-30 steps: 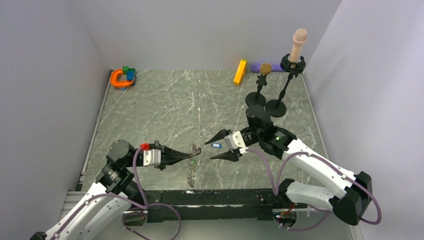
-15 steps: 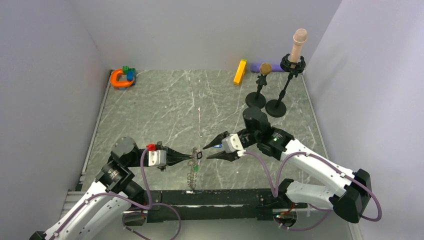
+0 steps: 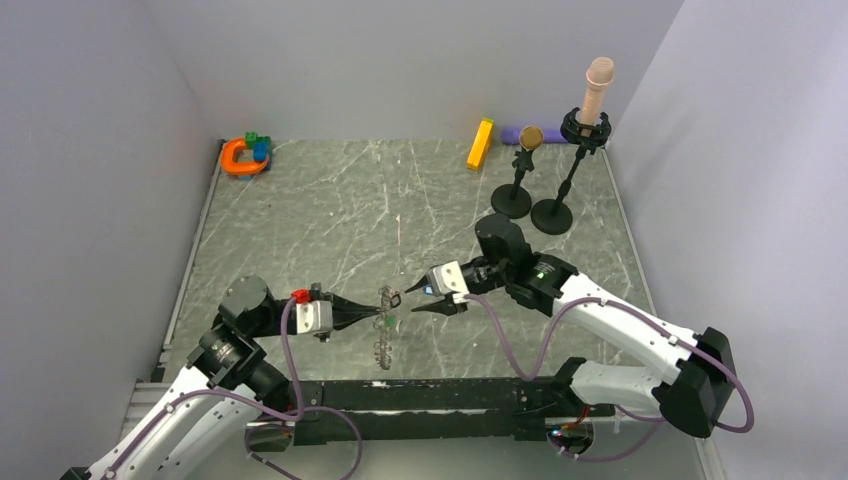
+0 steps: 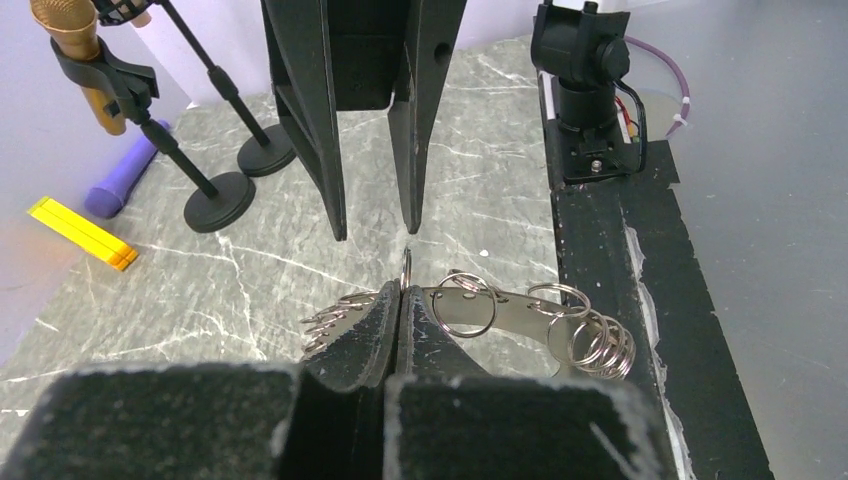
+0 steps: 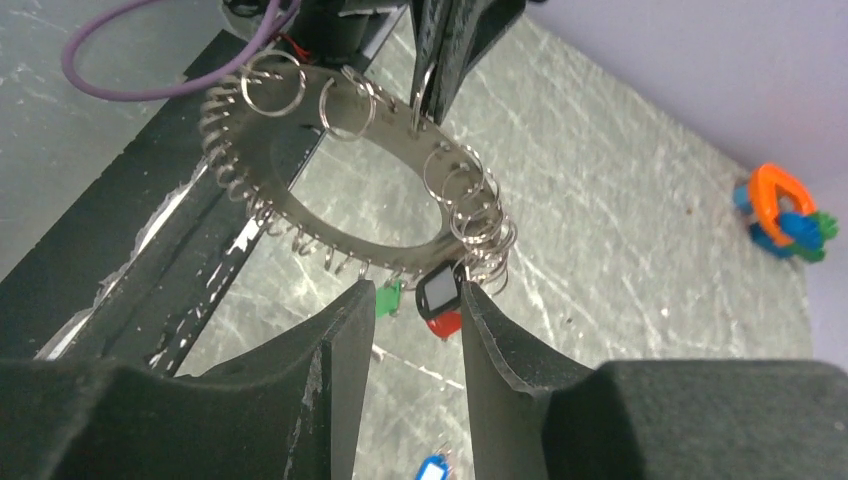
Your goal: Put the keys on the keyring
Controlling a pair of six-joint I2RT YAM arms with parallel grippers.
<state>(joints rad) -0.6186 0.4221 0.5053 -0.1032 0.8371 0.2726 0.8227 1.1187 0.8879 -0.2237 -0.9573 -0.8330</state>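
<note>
- Far back-left corner: an orange horseshoe toy (image 3: 238,158) with green and blue blocks (image 3: 259,146) on it, well apart from everything else.
- The left gripper (image 3: 378,316) reaches in from the near left with its fingers (image 4: 365,330) pressed together, pinching the rim of the keyring (image 4: 510,315).
- That keyring is up off the marbled grey table (image 3: 330,220). It stands roughly on edge between the two arms, near the front edge. On the right wrist cam it's a big flat toothed ring with a bunch of small split rings (image 5: 272,82) looped through its edge.
- Keys: a green key (image 5: 388,300) and a black-and-white key (image 5: 438,290) hang off the ring's low side. A red key (image 5: 445,323) peeks out just under the black-and-white one. A blue key (image 5: 430,470) lies on the table below, not on the ring.
- The right gripper (image 3: 412,301) points left at the ring with its jaws spread partway, gripping nothing. The black-and-white key dangles just ahead of the gap, close to one finger. Can't tell if it touches.
- Back right: a yellow bar (image 3: 480,143), a purple cylinder (image 3: 513,135) just beside it, and two mic stands. One stand holds a gold mic (image 3: 530,136), the other a pink mic (image 3: 598,85).
</note>
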